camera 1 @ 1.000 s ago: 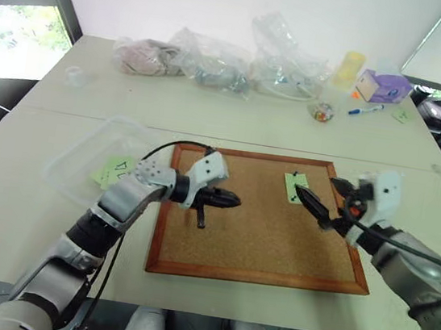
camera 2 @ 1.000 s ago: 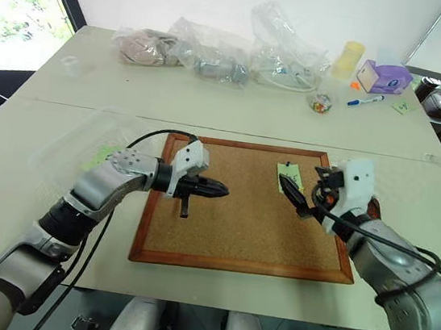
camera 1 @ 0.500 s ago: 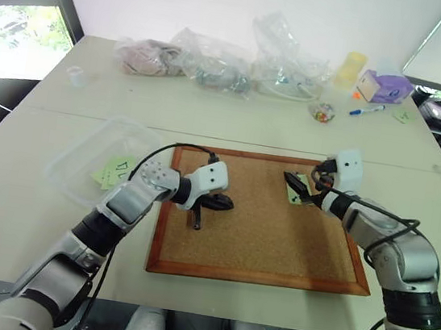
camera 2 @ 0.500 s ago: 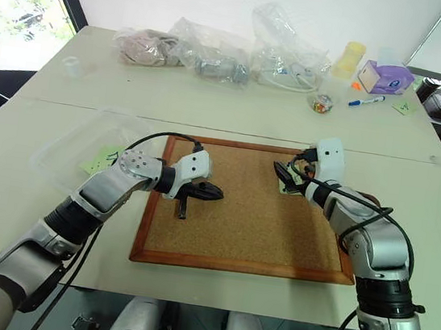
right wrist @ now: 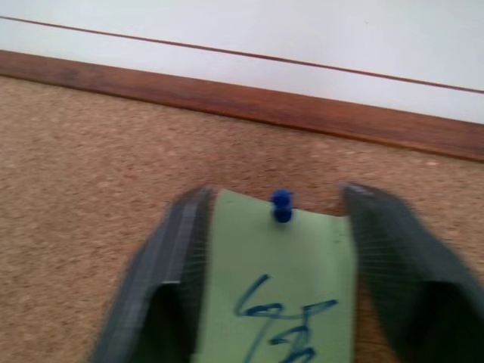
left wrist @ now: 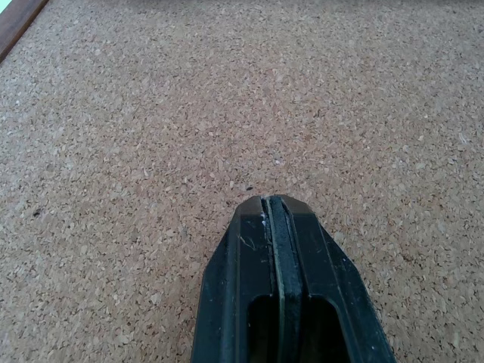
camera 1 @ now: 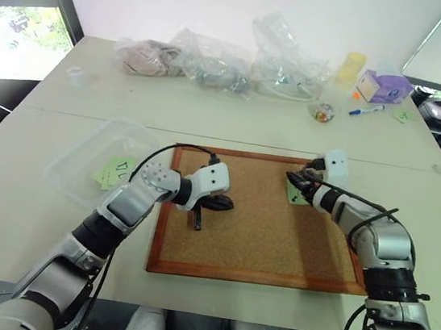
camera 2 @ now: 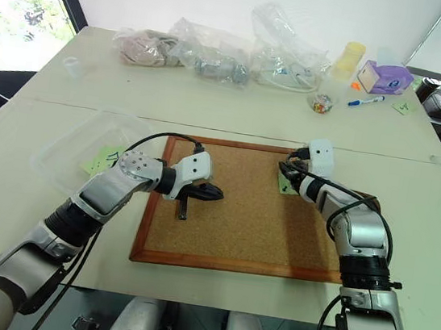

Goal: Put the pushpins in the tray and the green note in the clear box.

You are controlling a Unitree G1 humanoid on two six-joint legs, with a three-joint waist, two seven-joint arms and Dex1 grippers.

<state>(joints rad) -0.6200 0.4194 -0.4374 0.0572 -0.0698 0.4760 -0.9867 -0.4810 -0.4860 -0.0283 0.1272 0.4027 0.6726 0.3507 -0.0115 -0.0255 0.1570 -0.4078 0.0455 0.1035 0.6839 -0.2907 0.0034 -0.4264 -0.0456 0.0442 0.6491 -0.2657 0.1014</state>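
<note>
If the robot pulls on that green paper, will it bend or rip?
It will probably bend: the green note looks thin and floppy. A blue pushpin holds its top edge to the cork board, so tugging might tear it there. It likely weighs almost nothing.

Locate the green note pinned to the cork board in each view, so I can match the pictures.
Left eye view: green note near the cork board's far edge, at the right gripper.
Right eye view: same spot, right of centre.
Left wrist view: not in it.
Right wrist view: lower centre, between the fingers, under a blue pushpin.
Shared landmark: the board's wooden frame.
</note>
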